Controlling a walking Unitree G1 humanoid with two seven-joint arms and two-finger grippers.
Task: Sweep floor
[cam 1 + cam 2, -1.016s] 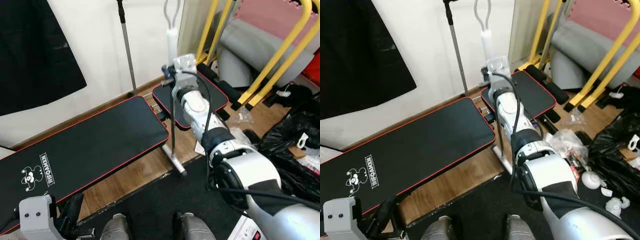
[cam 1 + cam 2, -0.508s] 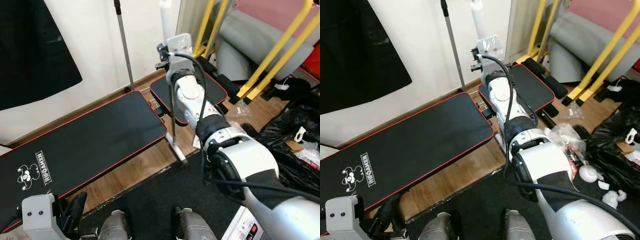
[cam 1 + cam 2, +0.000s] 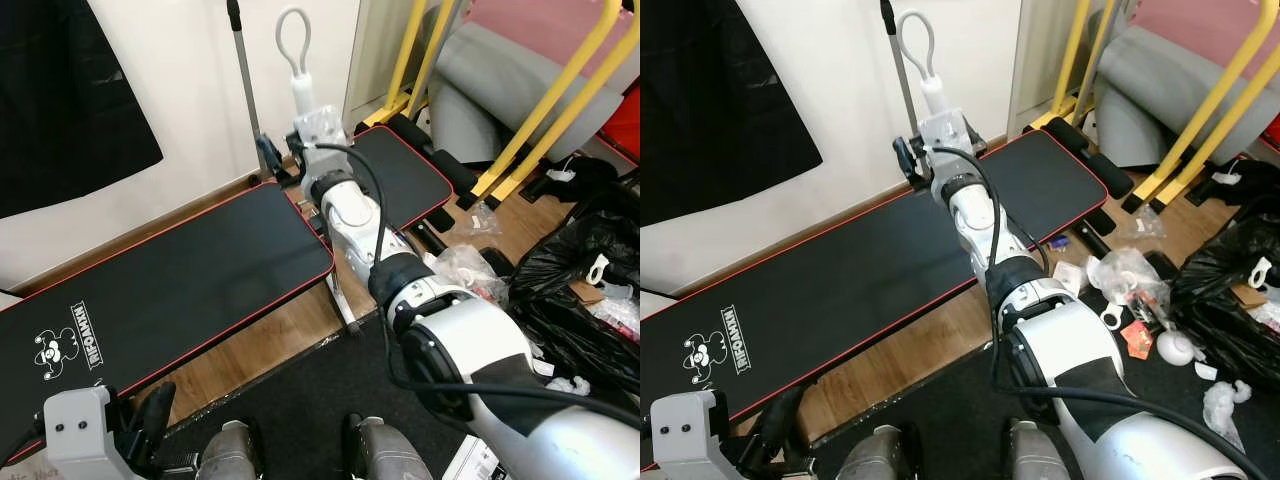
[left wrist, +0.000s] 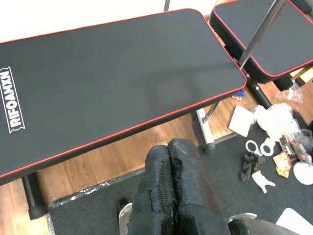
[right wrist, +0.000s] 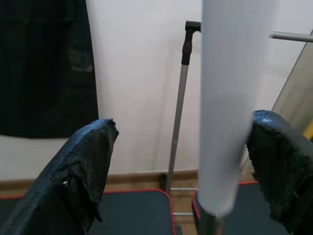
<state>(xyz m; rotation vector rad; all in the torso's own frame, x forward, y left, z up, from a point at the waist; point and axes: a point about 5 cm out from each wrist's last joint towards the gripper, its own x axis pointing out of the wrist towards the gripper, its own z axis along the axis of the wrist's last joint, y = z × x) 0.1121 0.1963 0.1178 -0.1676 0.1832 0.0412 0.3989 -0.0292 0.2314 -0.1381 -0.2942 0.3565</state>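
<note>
From the head camera, the right arm stretches forward over the black weight bench [image 3: 170, 290], and the right gripper [image 3: 908, 158] sits beside the white broom handle [image 3: 930, 85], which stands upright by the wall with its loop on top. In the right wrist view, the white handle [image 5: 230, 98] rises between the two widely parted fingers [image 5: 83, 166], closer to one finger, touching neither as far as can be told. A grey pole [image 5: 178, 112] stands behind. In the left wrist view, the left gripper [image 4: 171, 191] hangs low with fingers pressed together above the bench and dark mat [image 4: 88, 210]; litter [image 4: 274, 147] lies nearby.
</note>
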